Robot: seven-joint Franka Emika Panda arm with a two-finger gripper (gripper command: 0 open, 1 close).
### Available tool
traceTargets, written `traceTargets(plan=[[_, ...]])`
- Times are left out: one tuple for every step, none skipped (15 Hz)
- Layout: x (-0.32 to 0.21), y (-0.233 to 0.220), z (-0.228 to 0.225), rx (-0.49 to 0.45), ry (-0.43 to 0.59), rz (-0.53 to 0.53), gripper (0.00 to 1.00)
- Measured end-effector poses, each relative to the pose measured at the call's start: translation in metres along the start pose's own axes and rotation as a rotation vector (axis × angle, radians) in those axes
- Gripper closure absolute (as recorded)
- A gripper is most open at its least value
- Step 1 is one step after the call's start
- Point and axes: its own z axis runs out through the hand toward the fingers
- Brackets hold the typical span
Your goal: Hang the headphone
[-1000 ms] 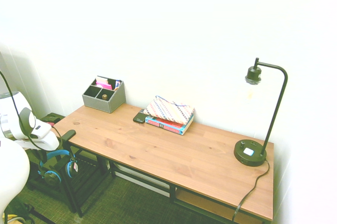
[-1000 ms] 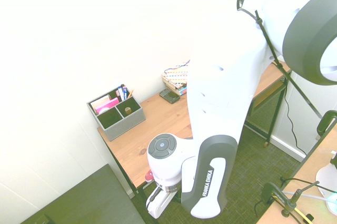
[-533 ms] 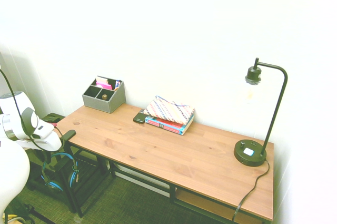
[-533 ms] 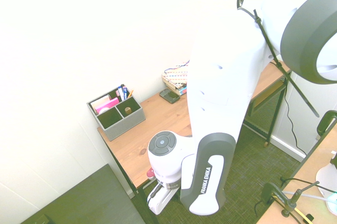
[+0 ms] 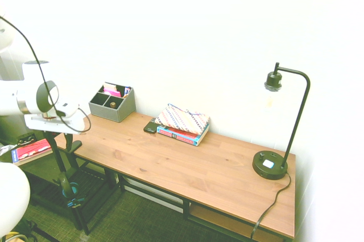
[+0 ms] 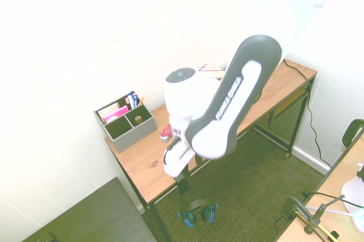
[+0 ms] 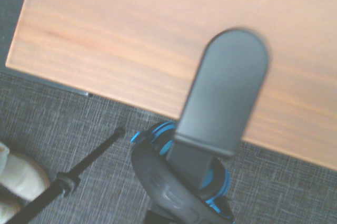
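Headphone (image 6: 197, 214) low by the desk's (image 6: 142, 162) near-left corner, beneath the dark hanger (image 7: 226, 92) (hung or on the carpet, unclear), gripper (image 6: 179, 176) above it, open and not holding it; risk: a shallow seat lets the band slip off.

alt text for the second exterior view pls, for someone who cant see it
A white robot arm reaches over the end of a wooden desk, its gripper pointing down just above the headphone, blue and black, which sits low beside the desk over dark carpet. A grey organizer stands on the desk by the white wall.
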Motion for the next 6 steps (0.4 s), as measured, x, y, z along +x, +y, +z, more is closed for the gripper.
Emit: traceTargets(plan=[[0.019,0.014,-0.027,0.006,-0.014,-0.015,0.00],[0.040,0.032,-0.055,0.019,-0.013,-0.010,0.00],[0.063,0.055,-0.083,0.029,-0.006,0.008,0.00],[0.081,0.080,-0.110,0.036,-0.003,0.019,0.00],[0.093,0.106,-0.136,0.035,-0.011,0.025,0.00],[0.099,0.132,-0.161,0.022,-0.026,0.022,0.00]])
